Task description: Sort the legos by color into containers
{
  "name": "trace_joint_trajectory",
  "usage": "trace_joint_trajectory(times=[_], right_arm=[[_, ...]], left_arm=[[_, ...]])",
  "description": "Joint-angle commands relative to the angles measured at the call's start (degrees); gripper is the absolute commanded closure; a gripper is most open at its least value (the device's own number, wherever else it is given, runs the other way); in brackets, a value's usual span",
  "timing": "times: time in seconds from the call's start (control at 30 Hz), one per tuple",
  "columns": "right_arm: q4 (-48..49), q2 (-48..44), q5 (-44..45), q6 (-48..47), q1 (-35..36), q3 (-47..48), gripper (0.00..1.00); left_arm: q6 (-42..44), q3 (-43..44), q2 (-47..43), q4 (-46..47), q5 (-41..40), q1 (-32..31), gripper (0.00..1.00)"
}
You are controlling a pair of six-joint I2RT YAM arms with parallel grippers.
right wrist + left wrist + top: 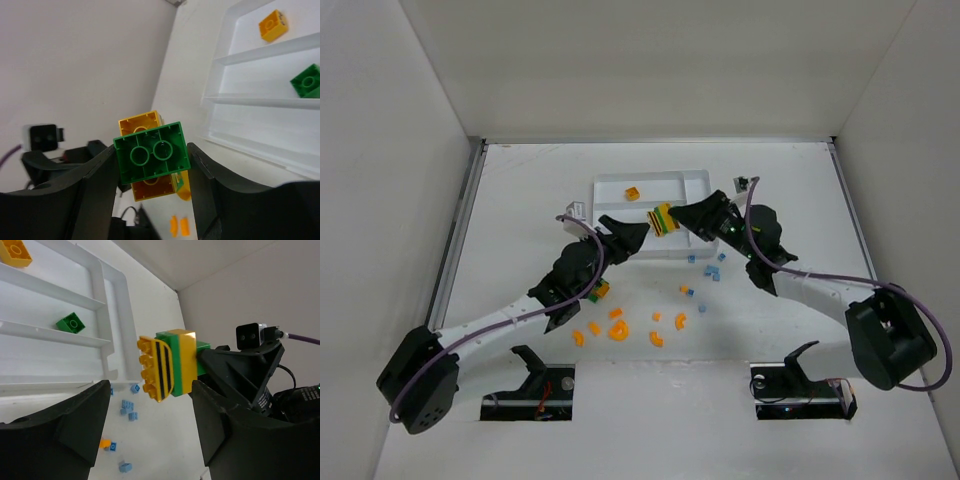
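Note:
My right gripper is shut on a joined stack of green and yellow bricks and holds it in the air by the white tray's near edge. In the right wrist view the green brick sits between both fingers with a yellow brick behind it. My left gripper is open and faces the stack from the left without touching it. The tray holds a yellow brick in one slot and a green brick in the slot beside it.
Orange curved pieces lie on the table in front of the arms. Small pale blue pieces lie near the tray's near right corner. A green and yellow brick lies beside the left arm. White walls enclose the table.

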Motion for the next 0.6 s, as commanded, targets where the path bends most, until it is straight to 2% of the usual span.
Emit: trace_joint_trajectory(times=[0.0, 0.23, 0.57], right_arm=[[12.45, 0.54, -3.01, 12.12, -1.09, -0.63, 0.53], [19.75, 3.45, -1.17, 20.66, -0.74, -0.54, 0.55], [24.15, 5.03, 1.82, 26.64, 2.16, -1.07, 0.55]], left_arm=[[-4.04, -1.12, 1.05, 11.7, -1.08, 0.22, 0.36], [-5.9, -2.26, 2.63, 18.91, -0.99, 0.48, 0.37], [-7.65, -3.67, 5.97, 27.0, -1.08, 1.01, 0.38]])
